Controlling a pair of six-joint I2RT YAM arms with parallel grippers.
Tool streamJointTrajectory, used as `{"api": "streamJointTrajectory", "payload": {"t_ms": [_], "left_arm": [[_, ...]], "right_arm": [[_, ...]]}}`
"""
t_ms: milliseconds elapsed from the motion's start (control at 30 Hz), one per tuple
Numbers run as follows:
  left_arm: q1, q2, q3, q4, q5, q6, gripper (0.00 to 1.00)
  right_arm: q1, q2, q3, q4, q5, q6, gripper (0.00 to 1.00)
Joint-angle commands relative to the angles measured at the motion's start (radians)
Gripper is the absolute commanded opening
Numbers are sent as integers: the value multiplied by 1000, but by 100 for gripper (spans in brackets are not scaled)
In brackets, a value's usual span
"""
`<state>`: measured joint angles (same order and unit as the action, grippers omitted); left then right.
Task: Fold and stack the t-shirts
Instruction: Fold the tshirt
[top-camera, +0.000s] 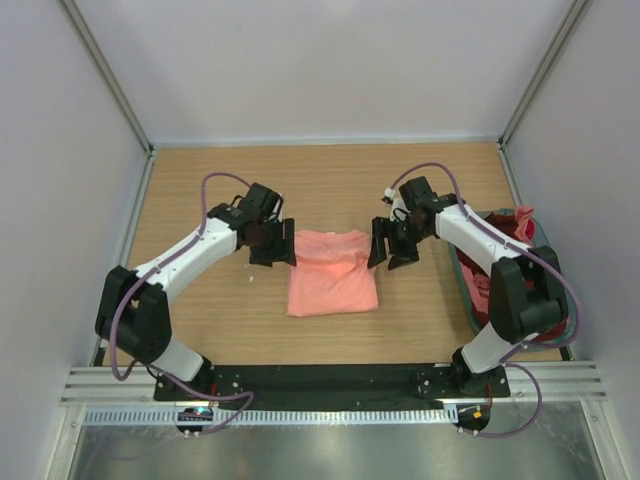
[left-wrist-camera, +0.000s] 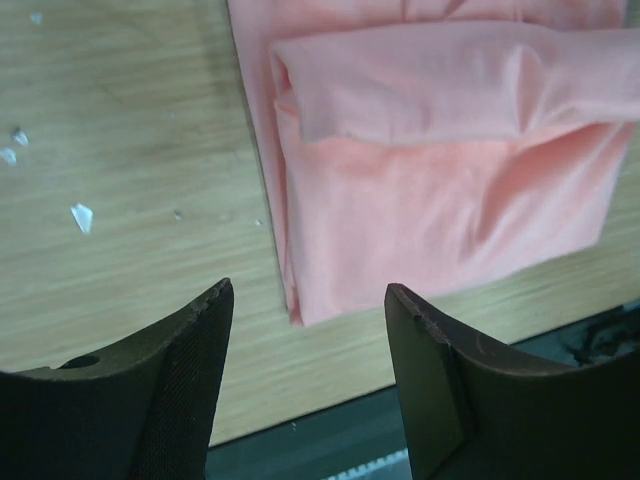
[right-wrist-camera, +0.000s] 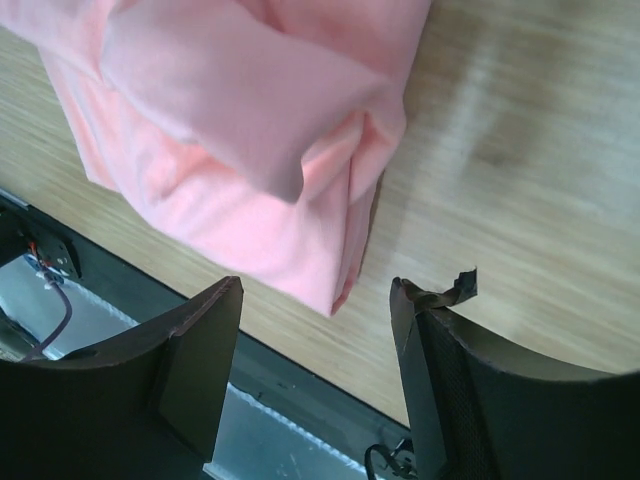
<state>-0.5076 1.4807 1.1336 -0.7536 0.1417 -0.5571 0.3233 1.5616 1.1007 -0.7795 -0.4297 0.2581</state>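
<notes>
**Folded pink shirt, mid-table, both grippers off it**

Item 1: shirt (top-camera: 332, 272). Salmon-pink, folded into a rough rectangle and lying flat at the middle of the table (top-camera: 220, 320), nearer the arms' side than the back wall. A sleeve or upper layer is doubled across its far end. In the left wrist view the shirt (left-wrist-camera: 440, 200) shows a folded band over a smooth lower panel. In the right wrist view the shirt (right-wrist-camera: 250, 150) has a bunched, creased corner.

Item 2: left gripper (top-camera: 272, 240). It sits just beside the shirt's far left corner, fingers spread and nothing between them. Its own camera shows the gap (left-wrist-camera: 308, 290) over bare wood at the shirt's edge.

Item 3: right gripper (top-camera: 393, 243). It sits just beside the far right corner, fingers likewise spread and gripping nothing (right-wrist-camera: 316, 285). A torn scrap of tape (right-wrist-camera: 455, 288) sticks up from one fingertip.

Item 4: basket (top-camera: 462, 285). Grey-teal, at the table's right edge, partly behind the right arm. It holds more shirts (top-camera: 521, 222), crumpled, pink-red and darker red.

Item 5: white flecks (left-wrist-camera: 82, 216). Scattered on the wood left of the shirt.
</notes>
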Motion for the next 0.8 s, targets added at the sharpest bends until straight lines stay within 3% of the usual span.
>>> {"api": "streamJointTrajectory", "payload": {"t_ms": [0,467,767], "left_arm": [[1,79,61,49,-65,121,64],[3,254,161,94,-106,266,64],[1,316,198,131,-54,260,57]], "right_arm": [[-1,72,89,33,17,-80,67],[8,212,223,60,-35,-102,63],[16,259,249,77,-78,-82,50]]}}
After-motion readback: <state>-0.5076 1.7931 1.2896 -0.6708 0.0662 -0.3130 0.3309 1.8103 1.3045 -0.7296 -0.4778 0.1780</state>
